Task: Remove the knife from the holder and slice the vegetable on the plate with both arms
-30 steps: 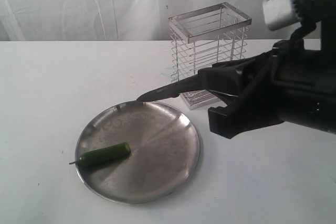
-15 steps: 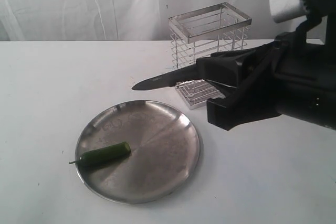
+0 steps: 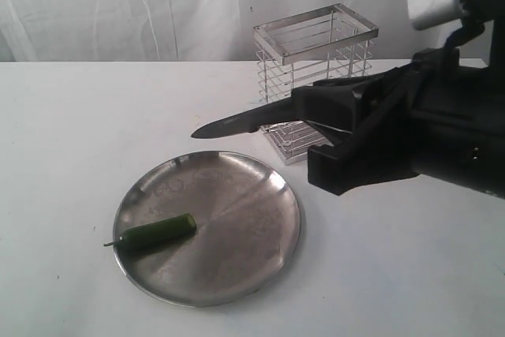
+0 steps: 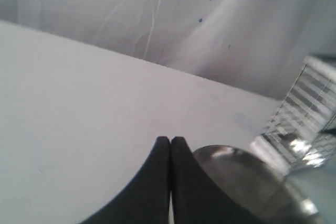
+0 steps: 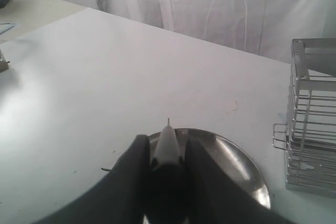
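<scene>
Lit brightly and evenly, with soft diffuse light and no single source to pick out. Washed to near-white across the worktop (image 3: 71, 116) and curtain (image 3: 118, 5) in the exterior view. Only faint, soft shadows under the vegetable (image 3: 162, 230) and along the lower rim of the plate (image 3: 237, 219); dull sheen there, no hard glare. Crushed to featureless black at centre right on the right arm (image 3: 442, 140). Soft and smeary in the left wrist view: left pincer (image 4: 170, 140) blurred up close, holder (image 4: 307, 124) out of focus with blown highlights. Crisper in the right wrist view, yet hazy on the near knife (image 5: 168, 135) and right pincer (image 5: 166, 142).
</scene>
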`<control>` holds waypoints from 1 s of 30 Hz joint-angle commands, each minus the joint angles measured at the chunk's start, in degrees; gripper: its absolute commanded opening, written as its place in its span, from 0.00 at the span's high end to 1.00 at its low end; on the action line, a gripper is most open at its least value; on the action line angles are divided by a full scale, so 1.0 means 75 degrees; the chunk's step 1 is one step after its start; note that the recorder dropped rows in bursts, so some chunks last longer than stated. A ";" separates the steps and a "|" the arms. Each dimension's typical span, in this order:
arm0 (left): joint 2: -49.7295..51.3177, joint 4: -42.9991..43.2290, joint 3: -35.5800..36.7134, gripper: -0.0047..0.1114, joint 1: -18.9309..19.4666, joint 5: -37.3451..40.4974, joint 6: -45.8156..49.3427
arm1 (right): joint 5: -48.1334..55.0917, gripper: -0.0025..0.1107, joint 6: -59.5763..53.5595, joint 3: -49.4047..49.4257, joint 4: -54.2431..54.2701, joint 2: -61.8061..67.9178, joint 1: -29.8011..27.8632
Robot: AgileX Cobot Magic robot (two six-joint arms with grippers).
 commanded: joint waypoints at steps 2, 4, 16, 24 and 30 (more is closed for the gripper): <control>-0.0037 -0.0436 0.0026 0.96 -0.0354 0.1418 -0.1851 | -0.0613 0.82 0.0053 -0.0027 0.0035 -0.0055 0.0423; -0.0037 -0.0683 0.0026 0.96 -0.0607 0.1509 -0.1851 | -0.0684 0.82 0.0053 -0.0027 0.0035 -0.0055 0.0519; 0.0333 -0.0158 -0.1893 0.96 -0.2812 0.1200 0.0802 | -0.1385 0.82 0.0053 -0.0027 0.0053 0.0470 0.0866; 0.3456 -0.0535 -0.2448 0.90 -0.2935 0.0970 0.2379 | -0.1559 0.82 0.0053 -0.0367 0.0053 0.0470 0.0866; 0.7269 0.1019 -0.2474 0.74 -0.3776 -0.2984 0.0750 | -0.1587 0.82 0.0053 -0.0467 0.0053 0.0470 0.0866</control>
